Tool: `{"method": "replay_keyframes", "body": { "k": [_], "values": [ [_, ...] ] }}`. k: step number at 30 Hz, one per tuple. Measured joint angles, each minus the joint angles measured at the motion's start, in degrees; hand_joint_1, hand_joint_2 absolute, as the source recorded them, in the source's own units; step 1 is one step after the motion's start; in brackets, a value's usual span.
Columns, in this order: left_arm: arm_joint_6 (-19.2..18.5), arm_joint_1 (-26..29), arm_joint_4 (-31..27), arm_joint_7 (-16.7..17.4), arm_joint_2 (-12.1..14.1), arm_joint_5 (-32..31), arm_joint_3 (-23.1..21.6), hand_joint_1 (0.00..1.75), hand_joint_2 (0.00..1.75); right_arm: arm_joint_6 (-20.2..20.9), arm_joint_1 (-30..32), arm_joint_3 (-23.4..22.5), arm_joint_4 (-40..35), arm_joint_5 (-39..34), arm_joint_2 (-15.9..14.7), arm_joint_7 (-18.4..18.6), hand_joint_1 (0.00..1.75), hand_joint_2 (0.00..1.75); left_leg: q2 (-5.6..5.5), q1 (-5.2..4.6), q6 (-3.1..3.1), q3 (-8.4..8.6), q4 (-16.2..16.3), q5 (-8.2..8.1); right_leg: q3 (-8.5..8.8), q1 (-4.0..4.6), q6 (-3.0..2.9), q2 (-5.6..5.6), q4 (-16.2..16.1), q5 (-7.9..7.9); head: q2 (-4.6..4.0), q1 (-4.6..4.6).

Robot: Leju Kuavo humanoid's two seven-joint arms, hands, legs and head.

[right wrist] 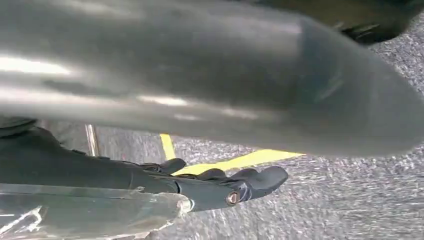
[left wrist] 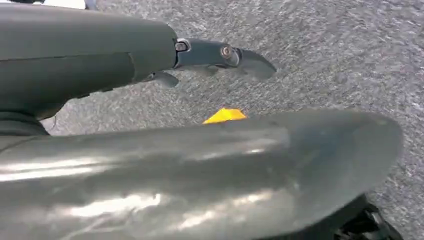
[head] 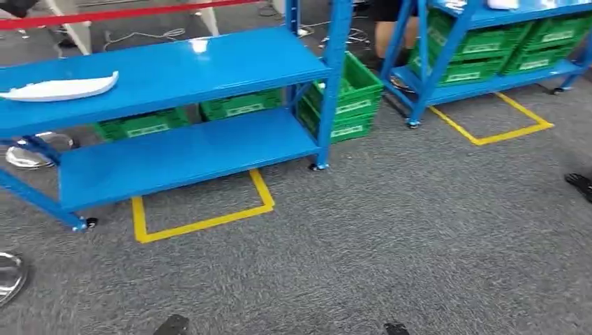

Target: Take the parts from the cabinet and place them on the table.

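A long white part (head: pixel 61 88) lies on the left end of the top shelf of the blue cabinet rack (head: pixel 209 66). The shelf below it (head: pixel 181 157) is bare. My left hand (left wrist: pixel 190 155) hangs over the grey carpet, its dark fingers (left wrist: pixel 225 54) stretched out apart from the thick thumb, holding nothing. My right hand (right wrist: pixel 210 95) also hangs above the carpet with its fingers (right wrist: pixel 245 184) extended and nothing in it.
Green crates (head: pixel 345 98) sit behind and beside the rack. A second blue rack (head: pixel 489 77) at the back right holds more green crates. Yellow tape squares (head: pixel 202 222) mark the carpet. A person's legs (head: pixel 387 28) stand between the racks, and a dark shoe (head: pixel 579 183) is at the right edge.
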Motion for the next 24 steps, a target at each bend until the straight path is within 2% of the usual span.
{"method": "replay_keyframes", "body": {
  "k": [1, 2, 3, 4, 5, 8, 9, 10, 11, 12, 13, 14, 15, 16, 17, 18, 19, 20, 21, 22, 24],
  "values": [
    [0.00, 0.12, 0.00, 0.02, 0.05, 0.00, 0.00, 0.00, 0.00, 0.00, 0.00, 0.00, 0.00, 0.00, 0.00, 0.02, 0.00, 0.00, -0.73, 0.00, -0.02, 0.03, 0.03, 0.01, 0.56, -0.02, -0.08, 0.01, -1.72, 1.65, 0.00, -0.02],
    [-0.02, 0.17, 0.00, 0.02, 0.05, 0.00, 0.00, 0.00, 0.00, 0.02, -0.07, 0.00, 0.00, 0.02, 0.00, 0.02, 0.00, 0.00, -1.53, 0.03, -0.08, 0.07, 0.07, 0.04, 2.32, -0.09, -0.21, 0.13, -5.65, 4.22, 0.00, -0.02],
    [-0.07, 0.12, 0.00, 0.02, 0.04, 0.00, 0.00, 0.00, 0.00, 0.00, -0.15, 0.00, 0.00, 0.02, 0.00, 0.02, 0.00, 0.00, -2.27, 0.11, -0.18, 0.12, 0.14, 0.06, 4.70, -0.25, -0.28, 0.81, -10.61, 6.85, 0.00, -0.02],
    [-0.11, 0.05, 0.00, 0.02, 0.00, -0.02, 0.00, 0.00, 0.00, 0.02, -0.18, 0.00, 0.00, 0.04, 0.00, 0.00, 0.00, 0.00, -2.90, 0.15, -0.48, 0.08, 0.26, 0.00, 6.81, -0.58, -0.23, 3.17, -15.18, 8.18, 0.00, 0.02],
    [-0.11, -0.02, 0.00, 0.02, 0.05, -0.02, 0.00, 0.00, 0.00, 0.02, -0.24, 0.00, 0.00, 0.02, 0.00, 0.02, 0.00, 0.00, -3.43, -0.11, -0.94, -0.23, 0.51, 0.01, 7.30, -0.87, -0.22, 5.32, -16.19, 7.21, 0.00, -0.02],
    [-0.11, 0.15, 0.00, 0.02, 0.05, -0.02, 0.00, 0.00, 0.00, 0.00, -0.33, 0.00, 0.00, 0.04, 0.02, 0.00, 0.00, 0.00, -4.88, 0.43, -2.02, -0.66, -0.04, 0.67, 7.36, -0.32, -1.34, 3.69, -16.01, 7.58, 0.00, -0.07],
    [-0.11, 0.20, 0.00, 0.02, 0.07, -0.02, 0.00, 0.00, 0.00, 0.02, -0.22, 0.00, 0.00, 0.04, 0.04, 0.04, 0.00, 0.00, -5.50, 0.43, -2.35, -0.81, -0.09, 0.72, 7.48, -0.55, -1.78, 3.02, -16.34, 7.82, 0.00, -0.07],
    [-0.09, 0.29, 0.00, 0.02, 0.20, -0.02, 0.00, 0.00, 0.00, 0.00, -0.25, 0.00, 0.00, 0.07, 0.11, 0.04, 0.00, 0.00, -4.05, 0.29, -2.51, -0.90, 0.44, 0.17, 7.64, -0.69, -2.16, 2.19, -16.64, 7.99, 0.00, -0.09],
    [-0.07, 0.23, 0.00, 0.04, 0.13, -0.04, 0.00, 0.00, 0.00, 0.02, -0.31, 0.00, 0.00, 0.11, 0.11, -0.02, 0.00, 0.00, -1.34, 0.07, -2.86, -2.05, 2.67, -1.53, 7.69, -0.69, -2.50, 1.68, -16.75, 7.99, 0.00, -0.88],
    [-0.02, 0.05, 0.00, 0.09, 0.13, -0.04, 0.00, 0.00, 0.00, 0.09, -0.26, 0.00, 0.00, 0.17, 0.13, -0.02, 0.00, 0.00, 0.16, 0.10, -3.10, -4.19, 6.89, -3.86, 7.65, -0.58, -2.71, 0.89, -16.75, 7.96, 0.00, -1.14],
    [-0.02, -0.09, 0.00, 0.09, 0.13, -0.04, 0.00, 0.00, 0.00, 0.09, -0.17, 0.00, 0.00, 0.22, 0.13, -0.02, 0.00, 0.00, 0.98, 0.14, -3.26, -6.61, 11.73, -6.01, 7.63, -0.47, -2.82, 0.00, -16.75, 7.89, 0.00, -1.14],
    [0.00, -0.08, 0.00, 0.11, 0.02, -0.04, 0.00, 0.00, 0.00, 0.02, -0.06, 0.00, 0.00, 0.28, 0.09, -0.02, 0.00, 0.00, 1.35, 0.16, -3.34, -8.55, 15.58, -7.33, 7.60, -0.39, -2.89, -0.83, -16.74, 7.83, 0.00, -1.11],
    [0.00, 0.00, 0.00, 0.11, 0.02, -0.04, 0.00, 0.00, 0.00, 0.02, -0.04, 0.00, 0.00, 0.35, 0.07, 0.00, 0.00, 0.00, 1.47, 0.20, -3.36, -9.48, 17.35, -7.42, 7.60, -0.34, -2.97, -1.56, -16.74, 7.77, 0.00, -1.14],
    [0.00, 0.14, 0.00, 0.11, 0.02, -0.04, 0.00, 0.00, 0.00, 0.04, -0.08, 0.00, 0.00, 0.37, 0.07, 0.00, 0.00, 0.00, 1.53, 0.21, -3.32, -8.96, 16.45, -6.13, 7.66, -0.32, -2.97, -2.22, -16.74, 7.74, 0.00, -1.11],
    [0.04, 0.20, 0.00, 0.13, 0.05, -0.04, 0.02, 0.00, 0.00, 0.07, -0.17, 0.00, 0.00, 0.42, 0.07, 0.00, 0.00, 0.00, 1.63, 0.19, -3.18, -7.34, 13.33, -3.93, 7.74, -0.31, -2.89, -2.81, -16.74, 7.68, 0.00, -1.16],
    [0.04, 0.16, 0.00, 0.13, 0.05, -0.04, 0.00, 0.00, 0.00, 0.07, -0.24, 0.00, 0.00, 0.44, 0.09, 0.00, 0.00, 0.00, 2.21, 0.13, -2.95, -4.74, 8.60, -1.47, 7.92, -0.31, -2.78, -3.45, -16.74, 7.61, 0.00, -1.14],
    [0.06, 0.05, 0.00, 0.13, 0.05, -0.04, 0.00, 0.00, 0.00, 0.07, -0.28, 0.00, 0.00, 0.46, 0.07, -0.04, 0.00, 0.00, 4.17, -0.05, -2.64, -1.95, 3.85, 0.33, 8.16, -0.27, -2.56, -3.98, -16.74, 7.47, 0.00, -1.16],
    [0.06, -0.17, 0.00, 0.13, 0.07, -0.04, 0.00, 0.00, 0.00, 0.07, -0.23, 0.00, 0.00, 0.48, 0.07, -0.04, 0.00, 0.00, 6.78, -0.37, -2.50, -0.41, 1.00, 0.41, 8.24, 0.24, -2.17, -4.42, -16.60, 7.19, 0.00, -1.31],
    [0.06, -0.45, 0.00, 0.13, 0.04, -0.04, 0.00, 0.00, 0.00, 0.07, -0.20, 0.00, 0.00, 0.50, 0.07, -0.04, 0.00, 0.00, 5.98, -0.37, -1.93, -0.27, 0.32, 0.08, 8.06, 0.43, -1.85, -4.88, -16.43, 6.99, 0.00, -1.44],
    [0.06, -0.36, 0.00, 0.13, 0.04, -0.04, 0.00, 0.00, 0.00, 0.04, -0.28, 0.00, 0.00, 0.50, 0.07, -0.02, 0.00, 0.00, 5.57, -0.37, -1.68, -0.48, 0.23, 0.18, 8.29, 0.52, -1.71, -5.51, -16.65, 7.02, 0.00, -1.03],
    [0.08, 0.06, 0.00, 0.28, 0.13, -0.04, 0.02, 0.00, 0.00, 0.11, -0.47, 0.00, -0.02, 0.50, 0.09, -0.04, 0.00, 0.00, 4.18, -0.36, -1.05, -0.51, -0.01, 0.31, 8.91, 0.52, -1.11, -6.76, -17.04, 7.03, 0.00, -1.09]
  ]
}}
